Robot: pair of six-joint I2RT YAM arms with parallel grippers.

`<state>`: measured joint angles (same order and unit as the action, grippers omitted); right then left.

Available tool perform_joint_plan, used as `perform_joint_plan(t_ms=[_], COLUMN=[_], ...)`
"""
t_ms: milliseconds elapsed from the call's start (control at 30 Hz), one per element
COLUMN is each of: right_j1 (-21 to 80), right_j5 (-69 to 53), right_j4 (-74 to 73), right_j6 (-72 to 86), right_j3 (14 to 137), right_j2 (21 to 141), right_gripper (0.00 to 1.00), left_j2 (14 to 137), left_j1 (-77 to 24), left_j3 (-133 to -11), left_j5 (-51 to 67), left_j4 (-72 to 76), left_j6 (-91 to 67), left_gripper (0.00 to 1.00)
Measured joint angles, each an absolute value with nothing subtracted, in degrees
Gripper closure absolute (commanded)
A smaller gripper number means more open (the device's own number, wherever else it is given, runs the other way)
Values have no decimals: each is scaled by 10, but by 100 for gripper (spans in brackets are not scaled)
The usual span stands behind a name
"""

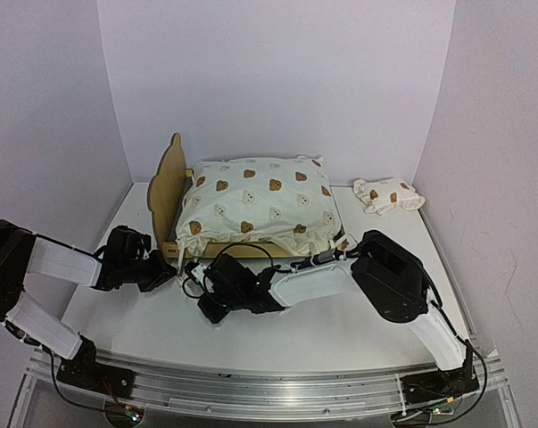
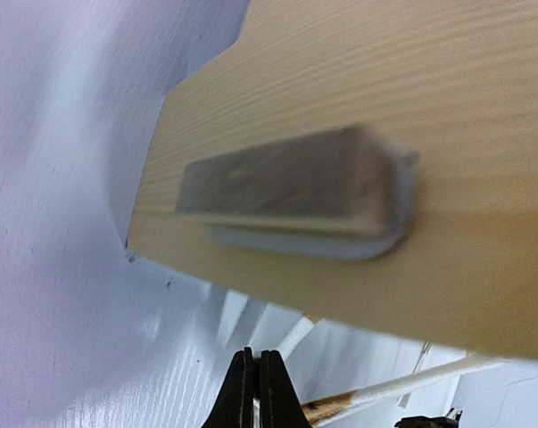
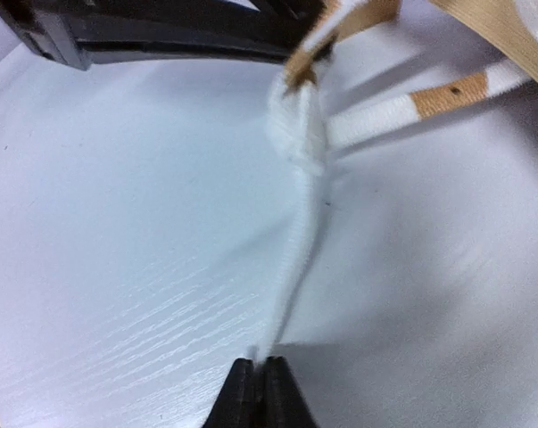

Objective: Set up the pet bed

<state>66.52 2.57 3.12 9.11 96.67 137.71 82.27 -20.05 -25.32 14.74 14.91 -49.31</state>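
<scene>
The pet bed's plywood frame (image 1: 168,183) stands at the back middle, ear-shaped headboard on the left, with the bear-print cushion (image 1: 260,201) on it. Both grippers meet at its front left corner. My left gripper (image 1: 170,269) is shut by the plywood side panel (image 2: 384,80), and a thin white tie string (image 2: 293,339) runs out from its tips (image 2: 255,357). My right gripper (image 1: 200,287) is shut (image 3: 260,364) on a white cord (image 3: 291,267) that leads up to a knot (image 3: 297,125) joined to white-and-tan straps (image 3: 411,105).
A small matching bear-print pillow (image 1: 389,194) lies at the back right on the white table (image 1: 340,330). White walls close in the left, back and right. The left gripper's black body (image 3: 161,31) sits just beyond the knot.
</scene>
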Motion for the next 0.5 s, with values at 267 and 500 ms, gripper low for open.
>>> perform_joint_plan(t_ms=[267,500], right_j1=[650,580], right_j5=[53,66], right_j4=[-17,-45], right_j6=[76,69], right_j3=[966,968], right_j2=[1357,1274], right_gripper=[100,100], left_j2=[785,763], left_j1=[-196,-176], left_j3=[-323,-353], left_j5=[127,91], left_j4=[46,-23], left_j6=[-385,-284], left_gripper=[100,100])
